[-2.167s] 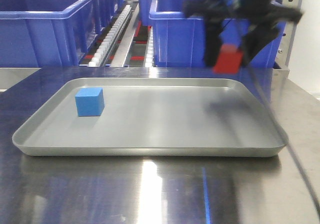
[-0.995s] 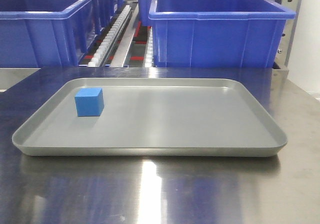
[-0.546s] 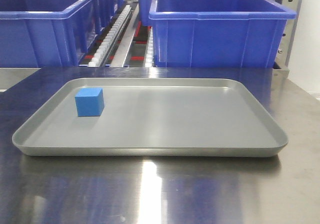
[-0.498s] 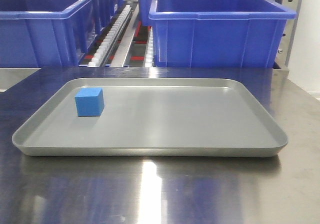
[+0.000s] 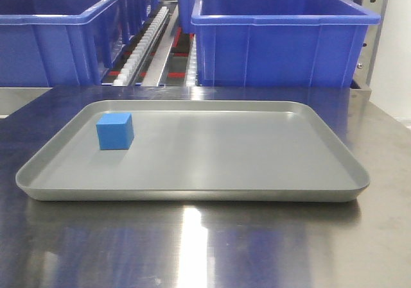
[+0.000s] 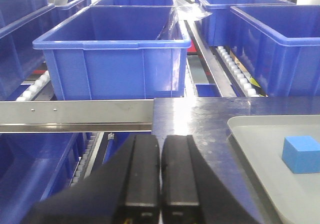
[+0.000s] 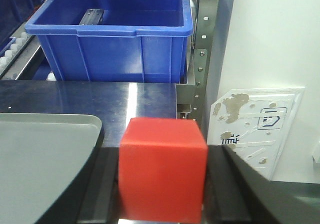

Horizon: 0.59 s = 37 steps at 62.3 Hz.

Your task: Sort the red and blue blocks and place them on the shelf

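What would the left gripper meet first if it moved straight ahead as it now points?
Likely the shelf's front rail beside the table corner; the left gripper, shut, points there. The blue bin stands behind it. Depth is unclear.

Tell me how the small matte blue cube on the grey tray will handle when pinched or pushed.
Resting flat on one face, the small matte blue cube should slide, not roll or tip. Flat parallel sides likely suit a pinch: the right gripper holds the matching red cube squarely. The smooth grey tray may let it skid.
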Motion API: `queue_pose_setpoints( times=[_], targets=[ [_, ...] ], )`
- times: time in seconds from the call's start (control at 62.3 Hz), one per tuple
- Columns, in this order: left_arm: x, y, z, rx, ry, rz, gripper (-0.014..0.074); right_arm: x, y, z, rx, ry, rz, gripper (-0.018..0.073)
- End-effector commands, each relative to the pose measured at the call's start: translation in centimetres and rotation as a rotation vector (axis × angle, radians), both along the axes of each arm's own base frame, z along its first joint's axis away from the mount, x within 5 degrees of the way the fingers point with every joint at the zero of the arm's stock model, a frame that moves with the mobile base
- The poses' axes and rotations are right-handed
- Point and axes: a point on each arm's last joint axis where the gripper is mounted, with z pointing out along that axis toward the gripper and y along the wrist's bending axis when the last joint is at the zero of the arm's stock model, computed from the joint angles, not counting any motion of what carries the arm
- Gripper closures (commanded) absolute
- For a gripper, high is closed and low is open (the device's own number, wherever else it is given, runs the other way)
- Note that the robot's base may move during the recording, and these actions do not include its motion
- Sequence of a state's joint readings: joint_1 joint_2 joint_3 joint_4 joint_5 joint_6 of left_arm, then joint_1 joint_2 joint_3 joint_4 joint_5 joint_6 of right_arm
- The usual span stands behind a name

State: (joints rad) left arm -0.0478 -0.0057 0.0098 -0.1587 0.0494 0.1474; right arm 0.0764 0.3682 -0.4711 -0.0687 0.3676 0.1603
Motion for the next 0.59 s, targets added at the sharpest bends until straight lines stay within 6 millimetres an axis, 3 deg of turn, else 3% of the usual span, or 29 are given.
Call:
queue_pose_setpoints(
  times=[0.0, 0.337, 0.578],
  targets=[
    [-0.1, 0.1, 0.0, -0.013, -0.072, 0.013, 0.0472, 0.0, 0.0, 1.6, -0.009, -0.104, -0.001, 0.0507],
    [-0.1, 0.2, 0.8, -0.015, -0.097, 0.016, 0.0472, 0.0, 0.0, 1.6, -0.009, -0.104, -0.001, 0.0507],
    [0.4, 0.0, 6.3, -0.126, -0.066, -0.007, 0.0472, 0.0, 0.0, 1.6, -0.009, -0.104, -0.001, 0.0507]
  ],
)
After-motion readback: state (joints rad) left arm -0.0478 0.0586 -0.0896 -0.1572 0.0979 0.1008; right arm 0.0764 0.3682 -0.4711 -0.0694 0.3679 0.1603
